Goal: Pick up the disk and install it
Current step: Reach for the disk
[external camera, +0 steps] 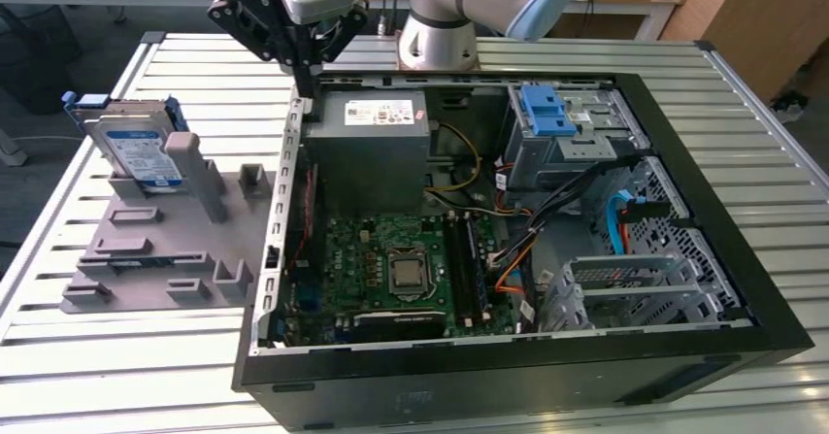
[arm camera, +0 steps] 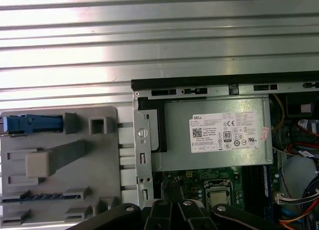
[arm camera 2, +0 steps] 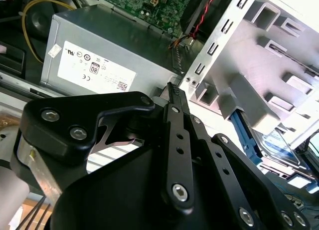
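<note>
Bright even light; strong glare on table slats [arm camera: 159,45]; soft shadows inside computer case [external camera: 518,354]

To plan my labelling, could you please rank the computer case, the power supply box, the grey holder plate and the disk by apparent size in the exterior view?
Largest to smallest:
1. computer case
2. grey holder plate
3. power supply box
4. disk, standing upright in the holder plate

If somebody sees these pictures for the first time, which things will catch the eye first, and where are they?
First the open computer case in the middle of the slatted table, its green board exposed. At the exterior view's left, the disk stands on edge in a grey holder, its blue frame bright. The gripper hangs over the case's edge beside the grey power supply.
</note>
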{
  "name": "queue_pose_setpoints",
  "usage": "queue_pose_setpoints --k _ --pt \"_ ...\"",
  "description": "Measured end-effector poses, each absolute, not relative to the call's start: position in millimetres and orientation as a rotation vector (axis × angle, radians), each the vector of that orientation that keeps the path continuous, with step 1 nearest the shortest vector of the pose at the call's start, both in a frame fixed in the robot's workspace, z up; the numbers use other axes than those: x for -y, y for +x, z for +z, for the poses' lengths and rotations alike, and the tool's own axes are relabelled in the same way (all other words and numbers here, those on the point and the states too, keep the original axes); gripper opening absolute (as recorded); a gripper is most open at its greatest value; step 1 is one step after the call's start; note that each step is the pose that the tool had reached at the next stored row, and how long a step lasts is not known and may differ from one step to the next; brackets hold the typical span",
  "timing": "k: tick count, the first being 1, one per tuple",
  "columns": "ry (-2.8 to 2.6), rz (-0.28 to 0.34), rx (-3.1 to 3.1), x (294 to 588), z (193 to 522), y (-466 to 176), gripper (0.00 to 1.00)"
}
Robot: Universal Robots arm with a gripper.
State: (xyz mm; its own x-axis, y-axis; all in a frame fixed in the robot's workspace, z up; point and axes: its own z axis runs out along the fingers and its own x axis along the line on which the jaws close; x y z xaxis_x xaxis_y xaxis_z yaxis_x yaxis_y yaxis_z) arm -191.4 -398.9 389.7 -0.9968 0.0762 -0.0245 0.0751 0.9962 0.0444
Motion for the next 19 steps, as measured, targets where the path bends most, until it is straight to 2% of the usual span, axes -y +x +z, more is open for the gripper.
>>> queue_pose_setpoints --k 19 --pt "0.118 0.068 -3.113 398.9 387.1 -209.2 0.11"
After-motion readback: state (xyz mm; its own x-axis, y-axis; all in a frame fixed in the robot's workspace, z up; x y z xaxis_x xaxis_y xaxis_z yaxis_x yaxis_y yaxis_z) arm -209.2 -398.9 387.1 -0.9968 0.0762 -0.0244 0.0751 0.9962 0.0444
